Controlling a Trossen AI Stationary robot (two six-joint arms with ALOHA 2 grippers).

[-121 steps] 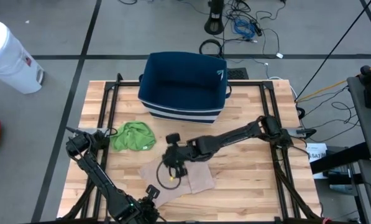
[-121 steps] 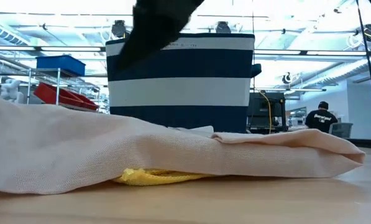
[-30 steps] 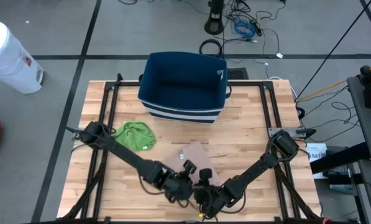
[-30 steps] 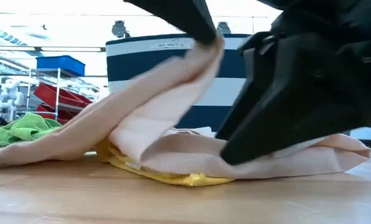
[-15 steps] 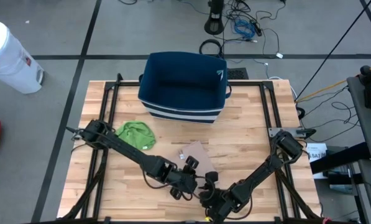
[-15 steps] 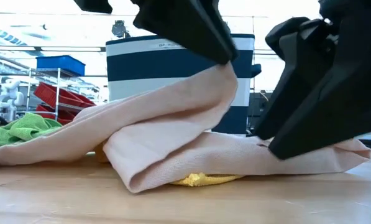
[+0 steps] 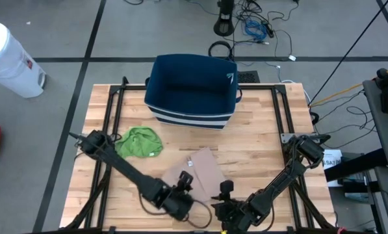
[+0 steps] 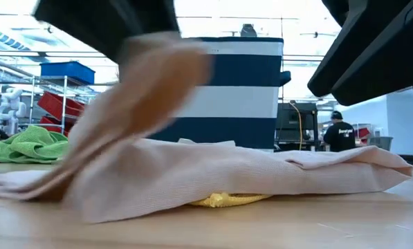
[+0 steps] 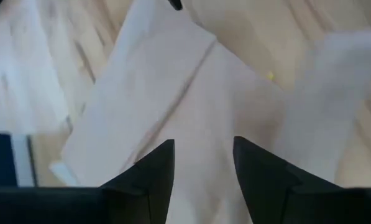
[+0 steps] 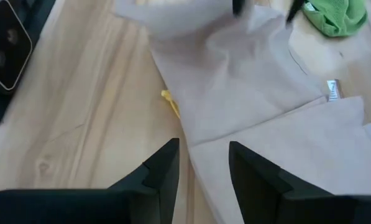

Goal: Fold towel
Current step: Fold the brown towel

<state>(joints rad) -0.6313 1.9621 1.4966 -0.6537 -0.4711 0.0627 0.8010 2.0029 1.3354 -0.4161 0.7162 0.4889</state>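
Here, from above, the beige towel [image 7: 203, 170] lies on the wooden table [image 7: 258, 143] near its front edge, in front of the striped basket [image 7: 192, 88] and just right of a green cloth [image 7: 140, 142]. The left gripper [image 7: 179, 198] sits at the towel's front left corner, and the right gripper [image 7: 225, 207] is close by at the front edge.

In the low view, the towel [image 8: 213, 176] rests in a flat, layered heap with a flap rising on one side, blurred, under a dark arm. A bit of yellow cloth [image 8: 223, 200] peeks out from beneath it.

The left wrist view shows the left gripper [image 9: 204, 165] with its fingers spread apart over the towel [image 9: 173, 93] and nothing between them.

The right wrist view shows the right gripper [image 10: 202, 163] partly open above the towel [image 10: 247, 93], also empty.

The fold looks half made. To do it well, I judge each gripper should pinch one front corner only, catching the top layer and not the yellow cloth, then lift both together and lay the edge squarely on the far edge.
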